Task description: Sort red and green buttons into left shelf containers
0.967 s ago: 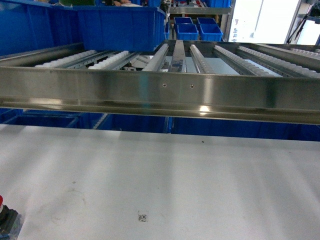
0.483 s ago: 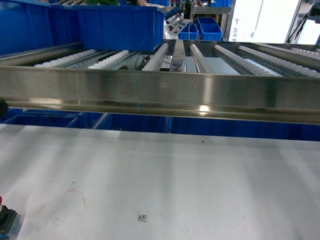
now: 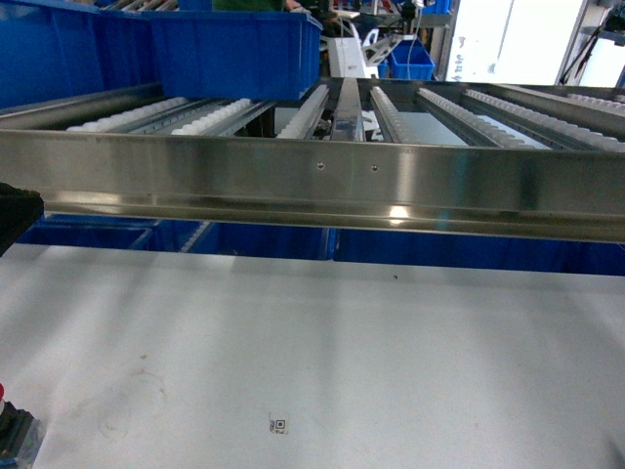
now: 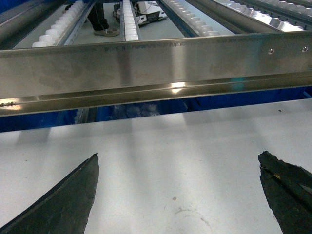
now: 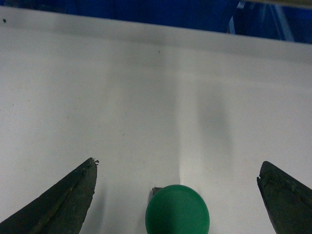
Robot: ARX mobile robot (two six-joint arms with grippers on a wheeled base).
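A green button stands on the white table between the fingers of my right gripper, which is open and not touching it. Only the edge of the red button, a dark body with a bit of red cap, shows at the bottom left corner of the head view. My left gripper is open over bare table with nothing between its fingers. A dark part of the left arm pokes in at the head view's left edge. A large blue tub sits on the roller shelf at upper left.
A wide steel rail fronts the roller shelf and spans the head view above the table. More blue tubs sit below the rail. A small code sticker lies on the table.
A dark part of the left arm has come into the head view at the left edge, under the rail. The red button stays at the bottom left corner.
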